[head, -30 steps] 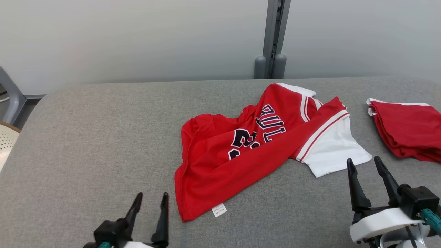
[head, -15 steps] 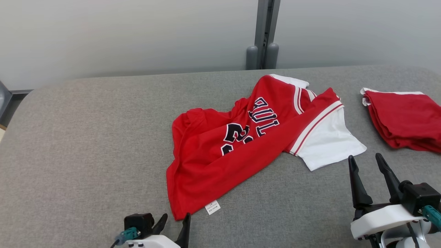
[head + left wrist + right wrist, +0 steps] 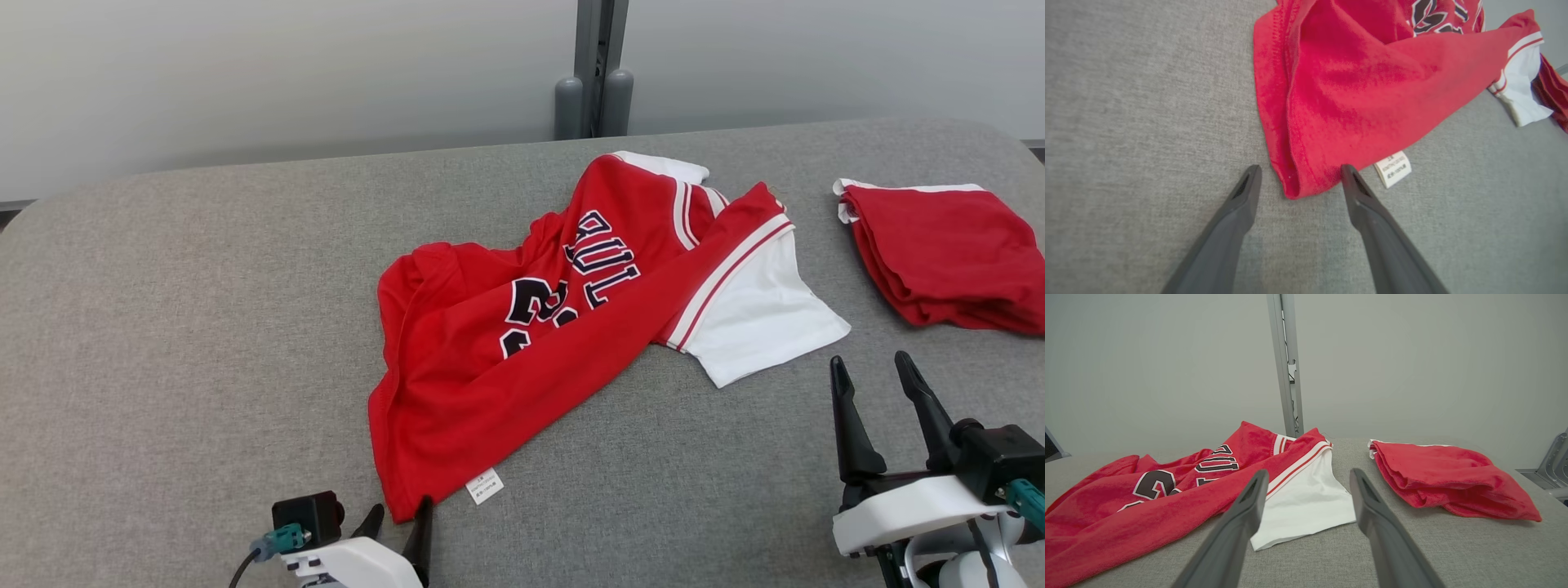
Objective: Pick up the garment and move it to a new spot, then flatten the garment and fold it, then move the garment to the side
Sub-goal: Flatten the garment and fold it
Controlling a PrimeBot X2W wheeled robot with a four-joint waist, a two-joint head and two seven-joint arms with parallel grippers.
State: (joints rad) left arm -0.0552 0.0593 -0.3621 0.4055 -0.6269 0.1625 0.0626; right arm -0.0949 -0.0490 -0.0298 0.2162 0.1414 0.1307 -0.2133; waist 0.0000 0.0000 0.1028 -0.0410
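Straddling jersey (image 3: 1355, 90) corner per L wrist view, L tool (image 3: 1299, 167) spread; R tool (image 3: 868, 358) spread, empty.

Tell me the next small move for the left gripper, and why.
Probably ease the left gripper forward slightly, then close. Its open jaws straddle the near hem corner of the red jersey, tips barely level with the fabric edge, so closing now might catch too little cloth.

The garment (image 3: 490, 359) is looking like soft, matt red cloth. The grey surface (image 3: 163, 327) is showing rough woven cloth. The fingers (image 3: 1372, 220) of the left pincer (image 3: 1299, 169) are looking like smooth, dull dark plastic. The post (image 3: 592, 65) at the top is looking like grey metal.
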